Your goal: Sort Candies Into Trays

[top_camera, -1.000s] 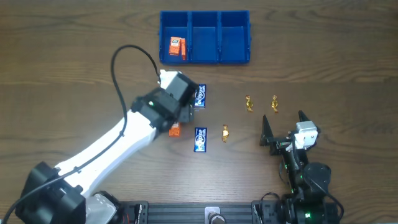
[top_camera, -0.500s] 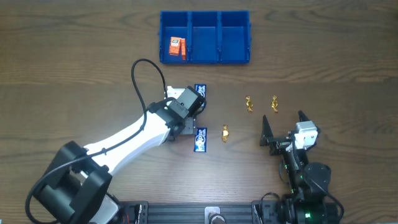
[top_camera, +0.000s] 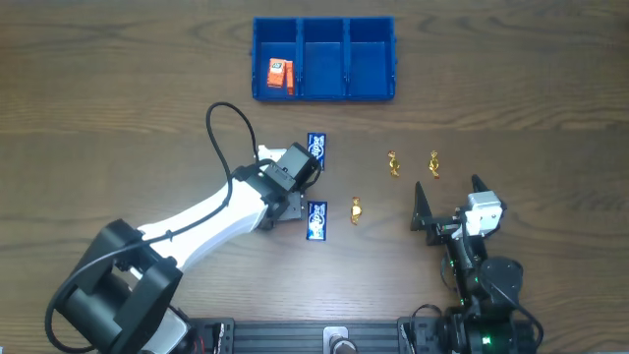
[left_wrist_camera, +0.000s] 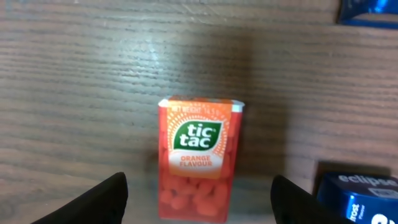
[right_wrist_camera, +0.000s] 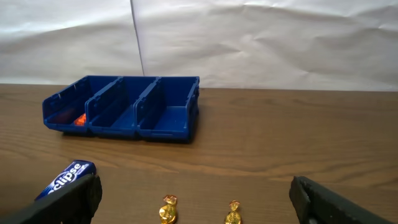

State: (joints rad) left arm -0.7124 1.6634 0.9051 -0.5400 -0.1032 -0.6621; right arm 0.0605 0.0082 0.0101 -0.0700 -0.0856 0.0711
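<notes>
Sorted: two orange boxes (top_camera: 281, 74), left compartment of blue tray (top_camera: 324, 96). Unsorted on the surface (top_camera: 541, 118) outside the tray: third orange box (left_wrist_camera: 200, 158) inside spread left tool (left_wrist_camera: 200, 186), blue packs (top_camera: 316, 219), gold candies (top_camera: 393, 162). Right tool (right_wrist_camera: 193, 183) spread.

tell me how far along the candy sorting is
Done: two orange boxes sit in the blue tray's left compartment. In hand: the left gripper hovers open over a third orange box, not yet gripped. Left: that box, two blue packs and three gold candies, all on the table.
</notes>
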